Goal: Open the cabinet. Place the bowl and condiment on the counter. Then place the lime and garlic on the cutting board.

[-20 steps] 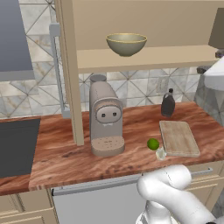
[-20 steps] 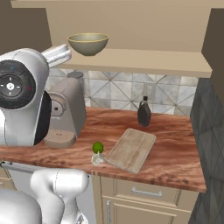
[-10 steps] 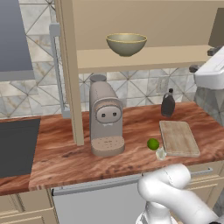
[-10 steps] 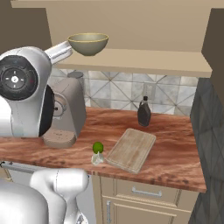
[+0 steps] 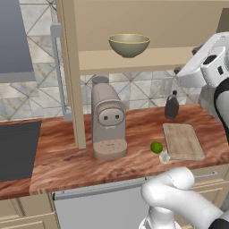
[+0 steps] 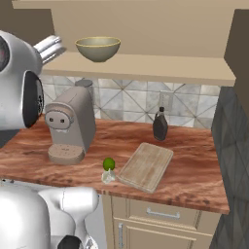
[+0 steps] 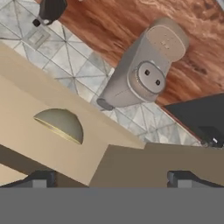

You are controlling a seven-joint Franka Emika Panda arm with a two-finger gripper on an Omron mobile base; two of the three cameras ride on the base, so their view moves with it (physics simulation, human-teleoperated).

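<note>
- The cabinet (image 5: 71,67) stands open, its door swung out edge-on at the left, so the shelf (image 6: 146,65) inside is bare to see.
- The bowl (image 5: 129,45) sits upright on that shelf, above the coffee machine (image 5: 107,125); from the hand camera it appears as a half dome (image 7: 60,124) against the shelf.
- The tool (image 7: 111,179) has its two dark tips set wide apart with nothing between them, and it looks towards the cabinet's edge, with the bowl off to one side.
- The bottle (image 5: 171,106) stands upright on the bench (image 5: 58,156), near the tiled wall and just behind the cutting board (image 5: 182,141).
- The lime (image 5: 156,147) rests on the bench just beside the board's left edge, not on it.
- The garlic (image 5: 164,157) lies just in front of the lime, close by the board's near corner; whether the two touch I cannot tell.
- From the right base camera, the lime (image 6: 109,164) and garlic (image 6: 108,176) sit between the coffee machine (image 6: 70,125) and the board (image 6: 146,166).
- A dark cooktop (image 5: 18,150) lies in the bench at the far left.
</note>
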